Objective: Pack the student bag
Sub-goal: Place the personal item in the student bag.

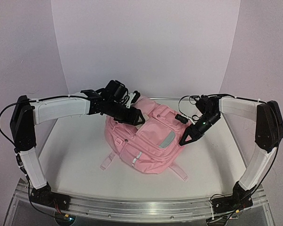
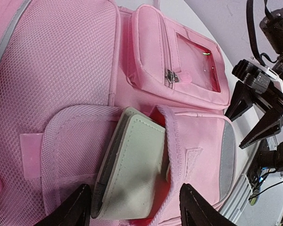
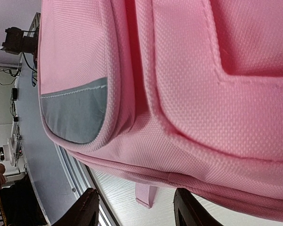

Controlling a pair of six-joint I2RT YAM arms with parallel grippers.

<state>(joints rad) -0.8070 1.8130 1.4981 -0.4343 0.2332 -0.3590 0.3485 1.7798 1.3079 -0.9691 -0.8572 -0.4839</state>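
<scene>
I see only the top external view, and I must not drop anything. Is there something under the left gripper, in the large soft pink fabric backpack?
Observer: Yes. The left wrist view shows a flat pale rectangular object standing partly out of an open front pocket of the pink backpack.
Operator: Does the left gripper hold it?
Observer: No. The left gripper is open, one finger on each side of the object.
Operator: And the right gripper?
Observer: The right gripper is open and empty, near the backpack's grey patch.
</scene>
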